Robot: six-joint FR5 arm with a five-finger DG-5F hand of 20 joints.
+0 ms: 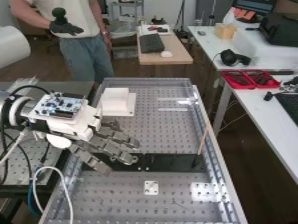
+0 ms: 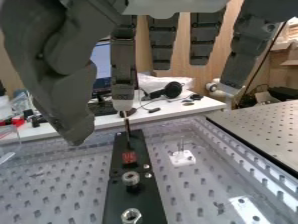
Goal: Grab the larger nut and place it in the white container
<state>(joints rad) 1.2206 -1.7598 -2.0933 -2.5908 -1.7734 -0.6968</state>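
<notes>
"Robot hand (image 1: 113, 148) looms closest, left in the high view. How's it set?"
"Wide, fingers loosely extended."
"Nuts?"
"One nut (image 2: 131, 178) near the red block (image 2: 129, 157), another nut (image 2: 132, 216) farther along the black strip (image 1: 174, 162); can't tell which is larger."
"White container (image 1: 116, 102)?"
"Upper left, on the counter (image 1: 179, 197)."

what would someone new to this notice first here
Probably the big dark grey hand, its fingers spread above the perforated bench in the high view. Next, the black strip lying across the bench, with metal nuts in a line along it in the wrist view. The blocky white container also stands out, beyond the strip toward the bench's far end.
</notes>
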